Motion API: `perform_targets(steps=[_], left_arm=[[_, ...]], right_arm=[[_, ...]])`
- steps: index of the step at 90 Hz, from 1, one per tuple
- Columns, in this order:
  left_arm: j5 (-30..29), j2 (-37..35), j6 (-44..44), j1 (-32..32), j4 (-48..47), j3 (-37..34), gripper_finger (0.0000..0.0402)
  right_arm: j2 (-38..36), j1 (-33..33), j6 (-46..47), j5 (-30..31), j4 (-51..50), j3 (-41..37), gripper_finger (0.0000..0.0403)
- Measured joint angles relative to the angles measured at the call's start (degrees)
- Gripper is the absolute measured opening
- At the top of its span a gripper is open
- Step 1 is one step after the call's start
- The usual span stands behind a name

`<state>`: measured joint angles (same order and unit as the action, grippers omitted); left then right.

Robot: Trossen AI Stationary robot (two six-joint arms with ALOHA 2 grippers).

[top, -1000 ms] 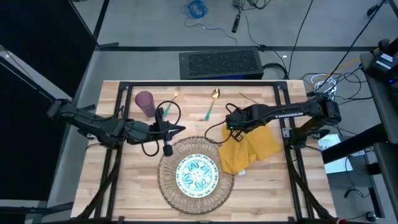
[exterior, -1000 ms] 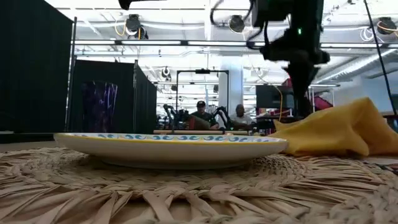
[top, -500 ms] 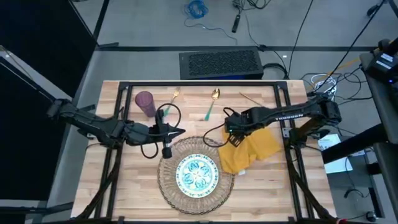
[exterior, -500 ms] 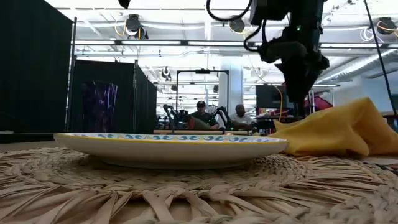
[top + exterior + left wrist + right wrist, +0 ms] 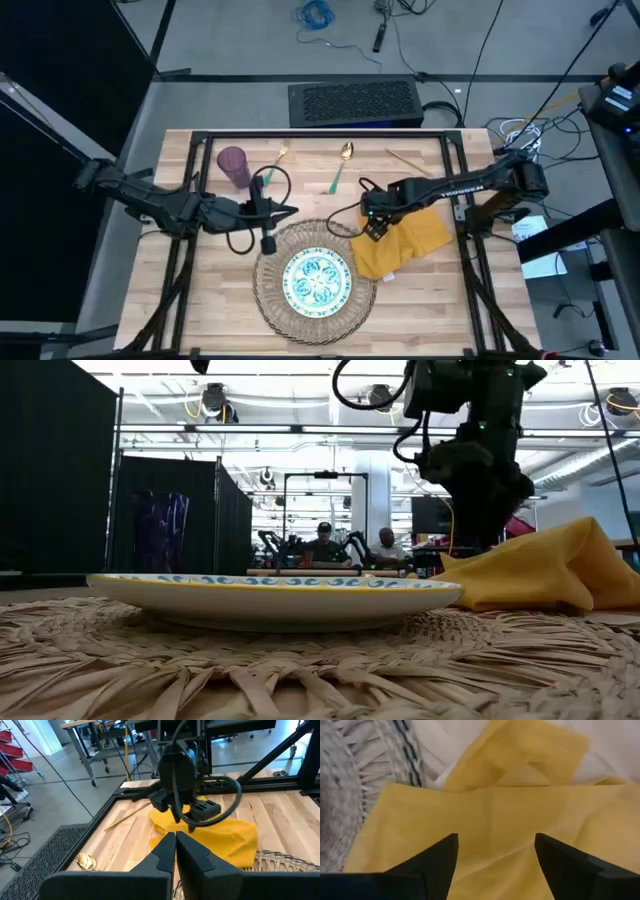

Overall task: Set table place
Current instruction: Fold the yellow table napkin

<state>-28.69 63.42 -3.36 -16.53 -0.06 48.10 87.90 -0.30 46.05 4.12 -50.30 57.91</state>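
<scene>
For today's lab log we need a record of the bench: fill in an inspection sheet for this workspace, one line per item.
Surface: light wooden plank table with black frame.
Job's things: round woven wicker mat holds the white teal-patterned plate; crumpled yellow cloth napkin beside the mat; purple cup, gold teal-handled fork and spoon along the far edge.
Clutter: thin wooden stick.
Grippers: left gripper shut, hanging by the mat; right gripper open over the napkin.
Cables: black loops on both arms.
Surroundings: two seated people far behind.

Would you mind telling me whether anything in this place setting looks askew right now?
Yes: the yellow napkin lies crumpled and bunched beside the wicker mat, one edge overlapping it. The right gripper hovers above it with jaws open.
</scene>
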Motion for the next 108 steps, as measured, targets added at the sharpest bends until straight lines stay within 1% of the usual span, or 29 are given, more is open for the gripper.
perform_targets(steps=[20, 33, 47, 53, 59, 65, 72, 78, 82, 99, 108], left_arm=[[0.0, 0.0, 0.0, 0.0, -0.01, 0.0, 0.0], [0.0, 0.0, 0.02, 0.0, -0.01, 0.0, 0.0], [0.0, 0.0, 0.02, 0.0, 0.0, 0.0, 0.0], [0.0, 0.0, 0.02, 0.0, 0.0, 0.0, 0.0], [0.0, 0.0, 0.02, 0.0, 0.0, 0.0, 0.0], [0.0, 0.0, 0.02, 0.0, 0.0, 0.0, 0.0], [-0.02, 0.0, 0.02, 0.0, 0.0, 0.0, 0.0], [-0.02, 0.0, 0.02, 0.0, 0.0, 0.0, 0.0], [-0.01, 0.0, 0.02, 0.0, 0.02, 0.0, 0.0], [-0.02, 0.0, 0.02, 0.0, 0.0, 0.0, 0.0], [-0.02, 0.0, 0.0, 0.0, -0.02, -0.02, 0.0]], right_arm=[[0.0, 2.25, 1.73, 0.06, 1.32, 0.0, 0.0251], [0.0, 2.82, 2.69, 1.93, 2.98, -0.47, 0.025], [0.0, 2.82, 3.38, 1.7, 6.83, -4.91, 0.023], [0.0, 2.82, 3.81, 1.94, 6.91, -5.92, 0.0218], [0.0, 2.82, 3.86, 2.92, 6.5, -6.25, 0.0199], [0.0, 2.61, 3.39, 3.57, 6.41, -6.23, 0.0165], [0.0, 2.03, 2.08, 3.58, 6.42, -6.23, 0.0107], [0.0, 1.34, 0.43, 3.6, 6.46, -6.21, 0.0043], [0.0, 0.93, -0.65, 3.63, 6.5, -6.21, 0.0018], [-0.36, -0.11, -2.02, 3.43, 6.55, -6.12, 0.0001], [-1.26, -0.52, -2.88, 4.37, 3.71, -3.94, 0.0]])
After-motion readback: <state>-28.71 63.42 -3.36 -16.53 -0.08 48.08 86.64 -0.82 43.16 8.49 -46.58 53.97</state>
